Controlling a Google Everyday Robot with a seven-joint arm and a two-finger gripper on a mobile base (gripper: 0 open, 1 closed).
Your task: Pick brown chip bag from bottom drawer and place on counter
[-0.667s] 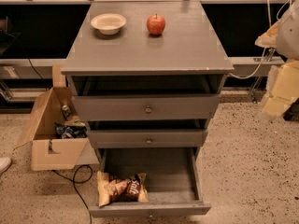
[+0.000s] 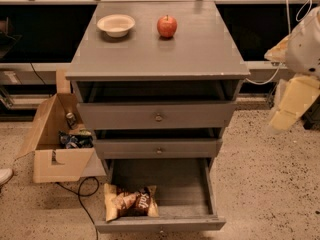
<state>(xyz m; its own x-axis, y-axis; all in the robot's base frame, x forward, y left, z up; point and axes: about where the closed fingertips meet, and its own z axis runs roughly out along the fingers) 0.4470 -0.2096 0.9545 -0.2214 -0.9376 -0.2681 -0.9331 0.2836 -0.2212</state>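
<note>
1. Step in hand: the reach has not yet begun in earnest. The crinkled dark brown foil chip bag with pale yellow-tan ends (image 2: 131, 202) lies flat in the front left corner of the lowest, deepest grey drawer (image 2: 161, 224). The drawer is pulled out, and the bag sits just behind its front panel and against its left side.
2. The robot's pale, blocky gripper (image 2: 293, 104) hangs at the right edge of the view, beside the cabinet at about the height of the upper drawers. It is well apart from the bag.
3. Next move, as I judge it: the gripper must travel left and down into the open drawer, clear the shallower grey middle drawer (image 2: 157, 149) above, and come onto the bag from overhead. The foil will likely crumple, so a grasp across the bag's middle seems safest.
4. The broad flat grey counter top (image 2: 160, 59) has bare room at its front. A shallow cream bowl (image 2: 116, 25) and a red apple (image 2: 167, 26) stand near its back edge.
5. The hand: it is open. It has hold of nothing I can make out, and it touches neither cabinet nor bag.
</note>
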